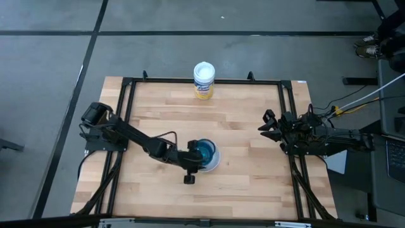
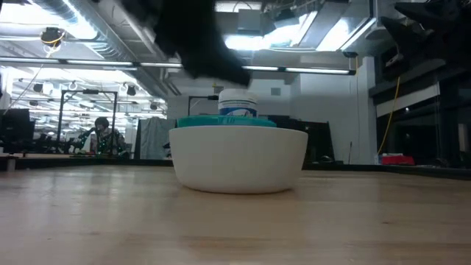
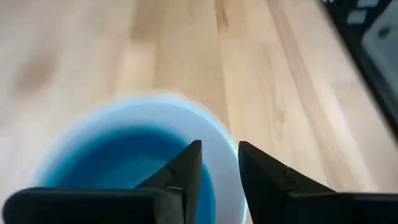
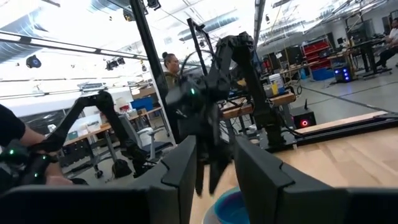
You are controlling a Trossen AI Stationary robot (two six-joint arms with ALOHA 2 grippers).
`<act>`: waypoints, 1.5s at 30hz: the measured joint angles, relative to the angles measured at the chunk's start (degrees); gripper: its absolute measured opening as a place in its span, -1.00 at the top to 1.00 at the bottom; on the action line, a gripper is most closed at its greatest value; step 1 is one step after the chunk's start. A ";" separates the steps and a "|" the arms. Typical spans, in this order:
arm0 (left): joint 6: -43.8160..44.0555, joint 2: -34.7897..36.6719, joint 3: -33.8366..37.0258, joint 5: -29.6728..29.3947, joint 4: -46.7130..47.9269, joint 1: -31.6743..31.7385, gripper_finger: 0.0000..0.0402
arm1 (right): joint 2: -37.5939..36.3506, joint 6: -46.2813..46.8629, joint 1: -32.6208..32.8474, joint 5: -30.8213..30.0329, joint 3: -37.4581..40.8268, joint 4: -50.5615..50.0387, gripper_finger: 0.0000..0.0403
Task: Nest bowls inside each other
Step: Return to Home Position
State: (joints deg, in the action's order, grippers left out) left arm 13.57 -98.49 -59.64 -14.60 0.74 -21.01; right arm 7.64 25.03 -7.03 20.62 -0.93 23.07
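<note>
Your left pincer (image 3: 219, 145) hangs just above the bowl stack. Its two dark fingers (image 3: 186, 174) are slightly spread, with a narrow empty gap between them, and they pinch nothing. Their tips sit over the edge of the stack, where the teal bowl (image 3: 112, 163) meets the pale rim of the white bowl (image 2: 239, 158) around it.

From table height you see the teal rim showing just over the white bowl's lip, so the teal bowl sits nested inside. Whatever lies under the teal bowl is hidden from you by the white wall. The stack rests flat on the wooden tabletop (image 1: 253, 183), a little toward the near edge from the middle. The left arm reaches to it slantwise from its base at the left side.

Well beyond the stack, at the far edge of the tabletop, stands the white canister (image 1: 204, 80) with a yellow label, upright and clear of everything.

Your right pincer (image 1: 264, 121) waits folded back at the right edge of the tabletop. It is far from the bowls, its fingers a little apart and empty.
</note>
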 joint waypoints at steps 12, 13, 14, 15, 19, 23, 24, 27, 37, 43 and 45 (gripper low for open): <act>-3.51 19.95 13.68 -19.99 -12.67 -1.91 0.56 | -0.02 -4.91 1.79 2.26 0.02 -0.22 0.46; -3.25 23.43 17.98 -18.33 -17.10 -1.19 0.58 | -0.02 -4.91 1.79 3.51 0.02 0.15 0.46; -2.94 27.31 22.55 -15.81 -21.94 -0.45 0.60 | -0.19 -4.85 1.79 4.66 0.02 0.26 0.45; -2.87 31.18 26.86 -12.81 -26.35 0.49 0.63 | -0.47 -4.83 1.79 5.72 0.02 0.25 0.46; -1.43 45.59 40.14 0.35 -34.47 8.17 0.72 | -1.53 -5.20 1.04 7.35 -0.11 -0.58 0.48; -1.66 55.41 46.11 14.45 -32.70 19.53 0.79 | -2.59 -7.91 -2.31 6.29 -0.55 -7.76 0.50; -2.17 57.13 47.02 17.64 -32.10 22.72 0.79 | -2.82 -9.12 -3.31 5.67 -1.28 -11.01 0.50; -4.85 61.73 48.52 26.49 -29.48 31.58 0.81 | -3.14 -13.42 -5.91 5.32 -4.58 -19.06 0.49; -14.23 73.36 56.28 16.48 -23.95 33.13 0.85 | -6.02 -16.66 -8.21 1.68 -5.08 -27.34 0.40; -17.79 76.83 57.35 6.32 -16.74 25.97 0.92 | -7.69 -20.03 -8.20 -4.47 -5.03 -29.38 0.36; -17.78 78.14 58.69 4.57 -16.86 25.05 0.93 | -7.68 -20.96 -8.20 -4.78 -5.03 -29.45 0.35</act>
State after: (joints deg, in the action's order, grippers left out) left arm -4.20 -20.35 -0.95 -10.03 -16.12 4.03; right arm -0.04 4.07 -15.22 15.84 -5.96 -6.38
